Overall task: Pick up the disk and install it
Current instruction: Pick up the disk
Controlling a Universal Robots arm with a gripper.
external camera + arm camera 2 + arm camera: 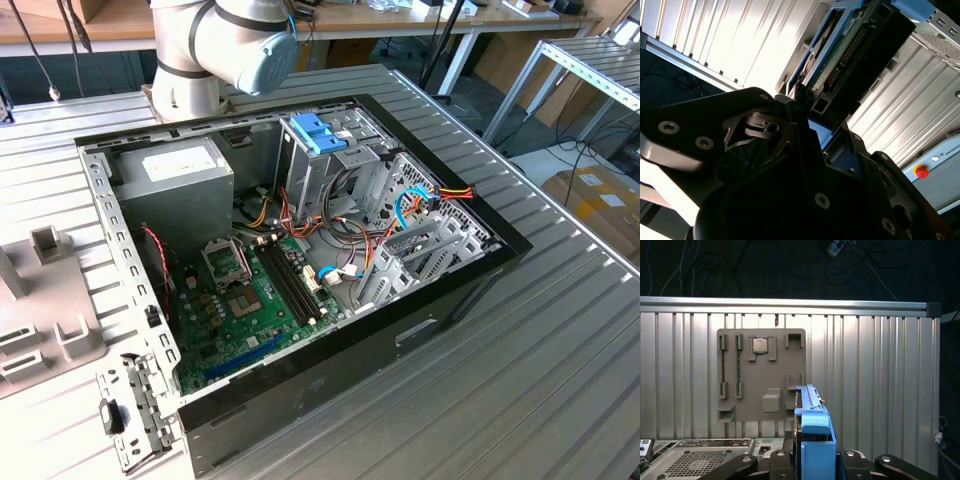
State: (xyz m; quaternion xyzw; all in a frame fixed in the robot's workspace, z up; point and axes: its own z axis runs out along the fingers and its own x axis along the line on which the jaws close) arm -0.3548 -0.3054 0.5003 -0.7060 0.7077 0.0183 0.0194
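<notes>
**Disk clamped edge-on in the end effector**

The end effector [812,465] pinched the disk [809,400] from both sides, blue end piece [817,450] projecting beyond it. Stiff, dense and smooth-sided by the look, it wanted a firm hold on the casing's flanks, clear of the fragile connector edge [842,55].

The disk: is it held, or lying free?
Held: the gripper clasps the disk from both sides in the first wrist view.

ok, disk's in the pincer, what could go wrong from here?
The pincer holds the disk by one end, so it may tilt or slip. Loose cables crowd the case beside the cage and could snag it. If dropped, it might hit the tray beyond its tip.
</notes>
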